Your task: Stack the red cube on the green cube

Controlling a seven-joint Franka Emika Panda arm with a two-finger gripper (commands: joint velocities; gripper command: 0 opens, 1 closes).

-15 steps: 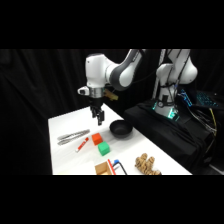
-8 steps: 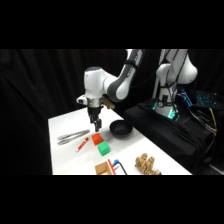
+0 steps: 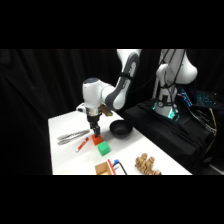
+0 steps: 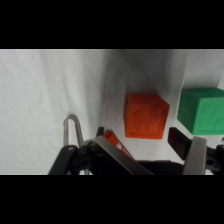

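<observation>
The gripper (image 3: 94, 131) has come down over the red cube (image 4: 145, 115), fingers spread wide around it, not holding. The green cube (image 4: 202, 110) sits just beside. Center before closing, avoiding the neighbor.

I see the red cube (image 4: 145, 115) as matt with an embossed, rough face, the green cube (image 4: 202, 111) matt too. The counter (image 4: 45, 100) carries creased white cloth. The tongs (image 3: 73, 135) gleam like polished metal.
</observation>
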